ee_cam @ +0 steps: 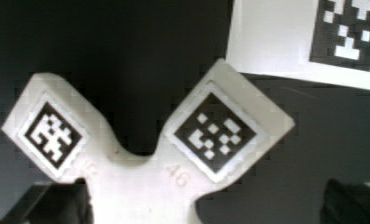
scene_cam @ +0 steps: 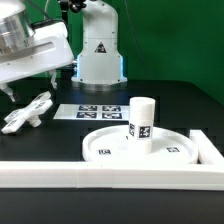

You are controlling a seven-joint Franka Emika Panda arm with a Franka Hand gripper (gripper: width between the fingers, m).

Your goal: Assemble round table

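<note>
Claw (ee_cam: 200, 198) hangs spread and empty over the cross (ee_cam: 161, 165), fingers (ee_cam: 43, 198) either side of it, not touching. We see the arm (scene_cam: 35, 50) stooped low at the exterior view's left, apart from the disc (scene_cam: 110, 150), where the post (scene_cam: 141, 122) stands upright. Bars (scene_cam: 110, 176) hem the disc's near edge; the marker board (scene_cam: 100, 110) lies between cross and disc. Both our views show the cross's tags (ee_cam: 214, 128).

White glossy arm (scene_cam: 35, 48); white base (scene_cam: 100, 60), black triangle mark, blue band below.
</note>
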